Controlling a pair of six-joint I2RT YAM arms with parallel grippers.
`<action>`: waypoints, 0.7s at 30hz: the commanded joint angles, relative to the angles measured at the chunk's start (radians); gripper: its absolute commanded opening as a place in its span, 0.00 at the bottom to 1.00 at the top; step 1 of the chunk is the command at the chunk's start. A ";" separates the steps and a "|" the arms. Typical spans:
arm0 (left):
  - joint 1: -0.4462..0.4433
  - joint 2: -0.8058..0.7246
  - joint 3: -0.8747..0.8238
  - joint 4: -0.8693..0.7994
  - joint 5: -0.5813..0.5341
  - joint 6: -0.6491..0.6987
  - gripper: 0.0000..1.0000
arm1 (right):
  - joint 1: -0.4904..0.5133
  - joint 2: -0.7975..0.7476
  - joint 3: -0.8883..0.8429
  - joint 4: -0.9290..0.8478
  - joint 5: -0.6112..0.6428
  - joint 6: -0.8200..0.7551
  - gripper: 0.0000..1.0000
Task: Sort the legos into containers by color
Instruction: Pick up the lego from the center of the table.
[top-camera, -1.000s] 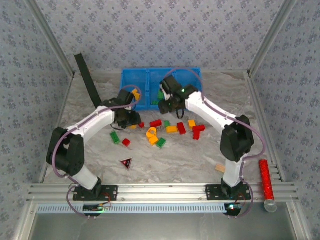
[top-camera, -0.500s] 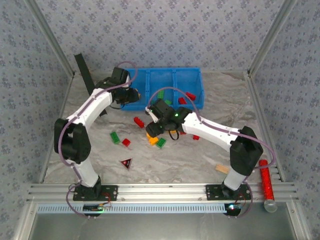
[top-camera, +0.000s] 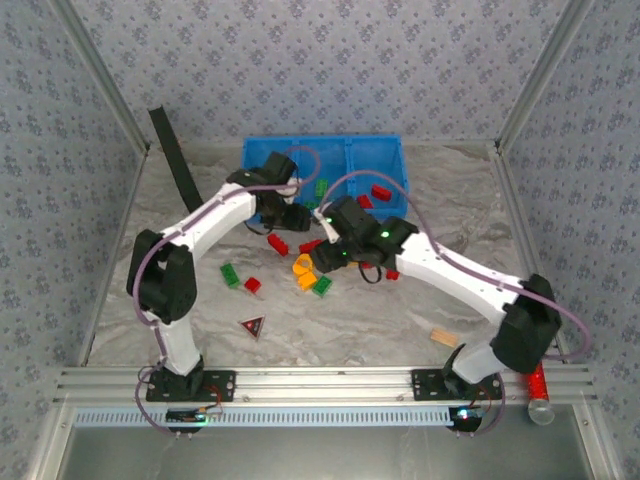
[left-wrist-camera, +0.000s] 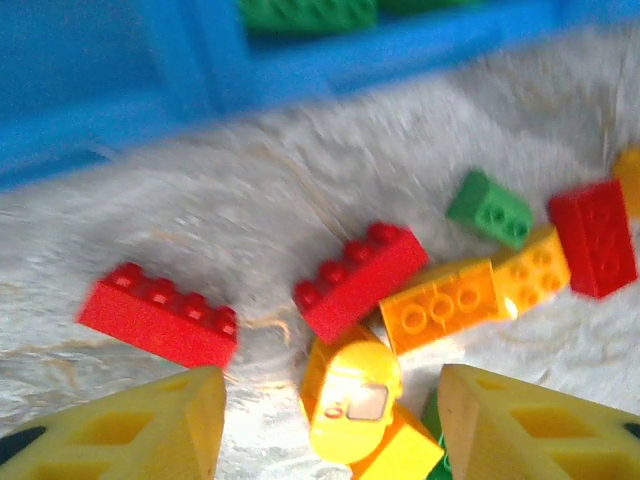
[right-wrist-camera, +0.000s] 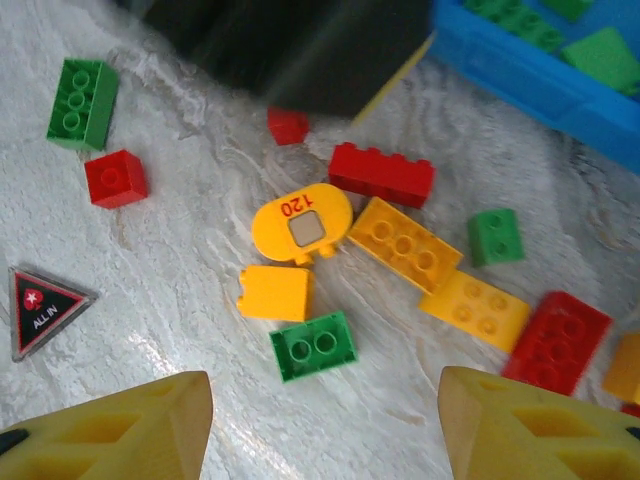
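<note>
Legos, small red, green and orange plastic bricks, lie clustered on the marbled grey desk before the blue three-compartment plastic bin; left claw and right claw both hang spread, empty; each should straddle one isolated brick squarely, avoiding neighbours and the other arm.

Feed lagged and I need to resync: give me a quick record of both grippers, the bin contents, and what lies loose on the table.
left gripper: open, empty, over the rounded orange piece marked 120
right gripper: open, empty, above the loose bricks
blue bin: green bricks in middle compartment, red bricks in right
loose bricks: red, green and orange, on the table before the bin
triangle token: on the table, apart from the pile
</note>
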 joint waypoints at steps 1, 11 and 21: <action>-0.038 0.015 -0.054 -0.015 -0.020 0.067 0.62 | -0.041 -0.099 -0.036 -0.051 0.021 0.052 0.64; -0.112 0.080 -0.127 -0.004 -0.059 0.105 0.67 | -0.127 -0.257 -0.147 -0.097 0.032 0.097 0.65; -0.134 0.150 -0.113 0.026 -0.074 0.076 0.69 | -0.144 -0.254 -0.160 -0.082 0.024 0.099 0.65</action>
